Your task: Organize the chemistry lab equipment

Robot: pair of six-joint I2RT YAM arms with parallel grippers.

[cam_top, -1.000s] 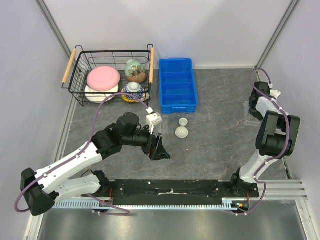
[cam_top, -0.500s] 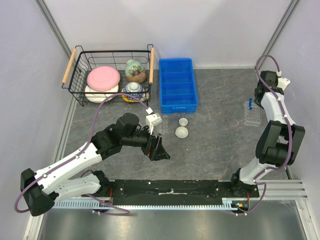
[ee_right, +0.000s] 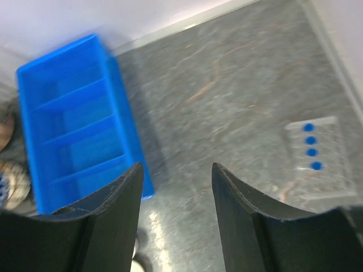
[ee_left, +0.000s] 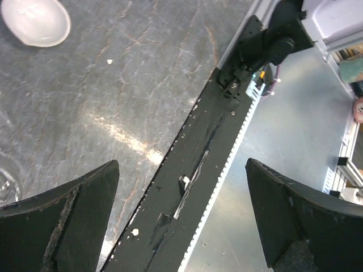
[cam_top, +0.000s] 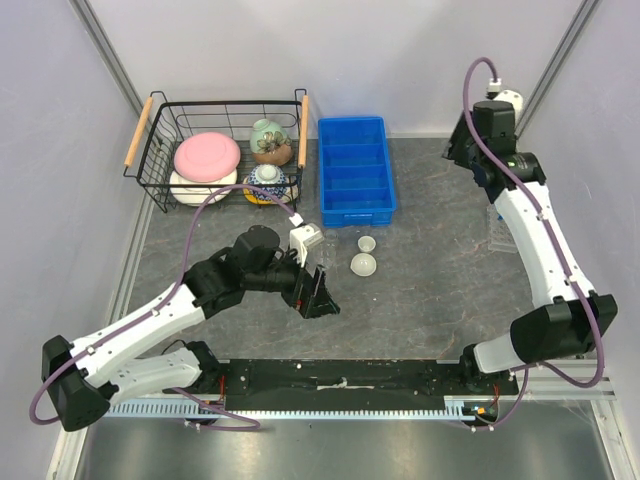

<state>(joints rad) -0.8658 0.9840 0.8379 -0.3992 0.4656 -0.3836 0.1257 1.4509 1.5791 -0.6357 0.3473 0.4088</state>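
Note:
Two small white dishes lie on the table in front of the blue tray. A clear glass flask stands just left of them, next to my left wrist. My left gripper hovers well above the table, a little nearer than the flask, wide open and empty; in its wrist view one dish shows at the top left. A clear rack of blue-capped tubes stands at the right. My right gripper is raised at the back right, open, holding nothing.
A black wire basket at the back left holds pink, white and patterned crockery. The blue tray has several compartments. The black base rail runs along the near edge. Walls close in on the left, back and right.
My right arm has swung up and back from the tube rack at the right toward the rear wall, its jaws opening wider. The left gripper has opened slightly and stayed in place.

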